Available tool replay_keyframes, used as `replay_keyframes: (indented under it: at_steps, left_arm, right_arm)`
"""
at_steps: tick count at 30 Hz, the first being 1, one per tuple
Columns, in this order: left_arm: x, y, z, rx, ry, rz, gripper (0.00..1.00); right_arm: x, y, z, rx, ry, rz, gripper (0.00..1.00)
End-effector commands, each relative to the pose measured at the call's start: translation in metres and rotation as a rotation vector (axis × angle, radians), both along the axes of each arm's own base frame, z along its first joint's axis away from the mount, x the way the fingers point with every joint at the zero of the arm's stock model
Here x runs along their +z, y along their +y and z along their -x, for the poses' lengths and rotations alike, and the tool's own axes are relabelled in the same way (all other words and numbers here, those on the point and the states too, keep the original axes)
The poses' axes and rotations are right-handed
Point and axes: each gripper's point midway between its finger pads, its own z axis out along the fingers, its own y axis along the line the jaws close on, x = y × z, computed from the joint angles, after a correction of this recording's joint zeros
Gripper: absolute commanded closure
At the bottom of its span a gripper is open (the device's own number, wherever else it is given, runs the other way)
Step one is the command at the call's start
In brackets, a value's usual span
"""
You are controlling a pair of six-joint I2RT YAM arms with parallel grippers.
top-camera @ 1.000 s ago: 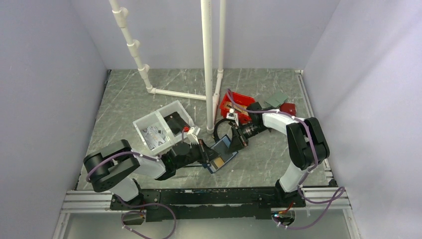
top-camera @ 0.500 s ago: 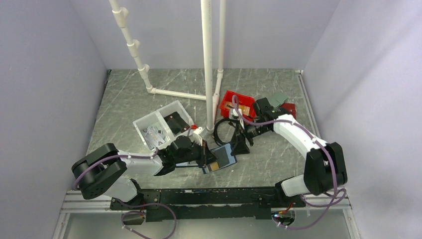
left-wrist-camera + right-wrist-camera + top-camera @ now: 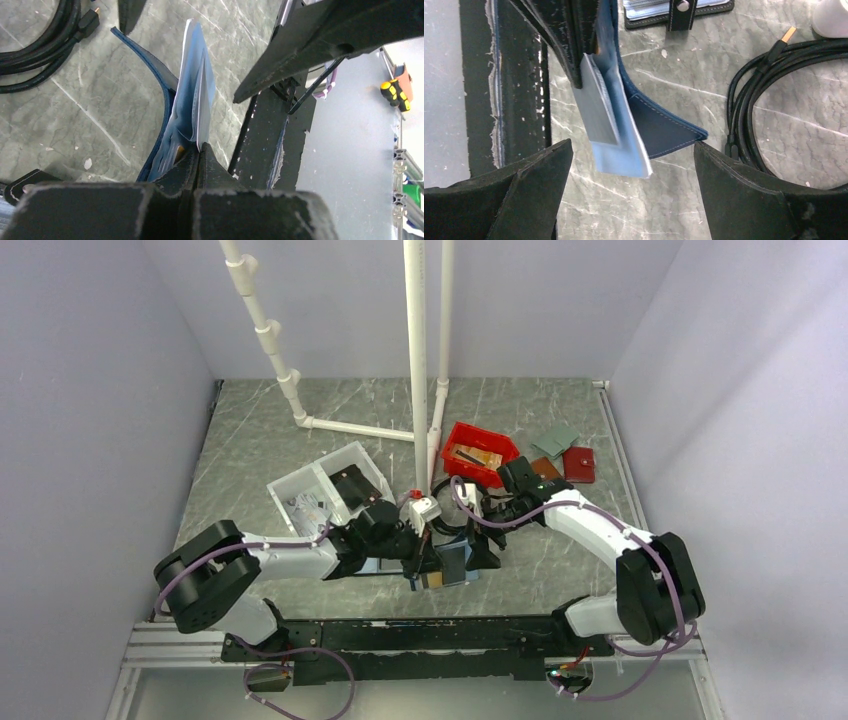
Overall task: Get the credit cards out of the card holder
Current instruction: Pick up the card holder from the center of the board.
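The navy-blue card holder [image 3: 155, 70] is held up off the table, its light-blue inside [image 3: 626, 140] fanned open. My left gripper [image 3: 199, 149] is shut on its lower edge. Beside that grip, an orange sliver of one of the credit cards [image 3: 178, 150] peeks from a pocket. A flat grey piece [image 3: 596, 107] lies against the light-blue lining; I cannot tell if it is a card. My right gripper [image 3: 631, 167] is open wide. Its fingers [image 3: 539, 172] stand on either side of the holder's free end, apart from it. From above, both grippers meet at the holder [image 3: 452, 565].
A coiled black cable [image 3: 769, 100] lies behind the holder. A black-edged folio [image 3: 674, 7] lies left of the holder. Farther back are a red bin [image 3: 480, 453], a white two-part bin [image 3: 325, 495], white pipes [image 3: 417, 370] and a brown wallet [image 3: 578, 463]. The table's black front rail [image 3: 272, 145] is close.
My right gripper has opened wide and turned at the holder's free end. The left arm has shifted the holder slightly toward the front rail, still gripping it.
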Motion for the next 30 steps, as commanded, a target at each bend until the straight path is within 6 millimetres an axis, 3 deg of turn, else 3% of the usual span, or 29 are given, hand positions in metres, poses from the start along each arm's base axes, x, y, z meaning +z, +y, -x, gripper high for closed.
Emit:
replay_keyframes:
  at_steps: [1,10,20,24,30]
  left_arm:
    - [0.018,-0.011,0.006,-0.116,-0.069,0.057,1.00]
    - [0.010,0.001,0.010,-0.137,-0.095,-0.007,1.00]
    - [0.020,-0.006,0.014,-0.191,-0.126,0.038,1.00]
    - [0.018,-0.007,0.013,-0.189,-0.122,0.043,1.00]
    - [0.017,-0.006,0.013,-0.161,-0.118,0.066,0.99]
  right_arm:
    - [-0.002,0.003,-0.014,0.012,-0.077,-0.004,0.07]
    - [0.012,0.001,-0.003,0.097,-0.102,-0.046,0.06]
    - [-0.003,0.008,0.013,0.146,0.048,-0.034,0.12]
    - [-0.006,0.012,0.017,0.169,0.076,-0.027,0.28]
    - [-0.002,0.016,0.019,0.183,0.105,-0.039,0.75]
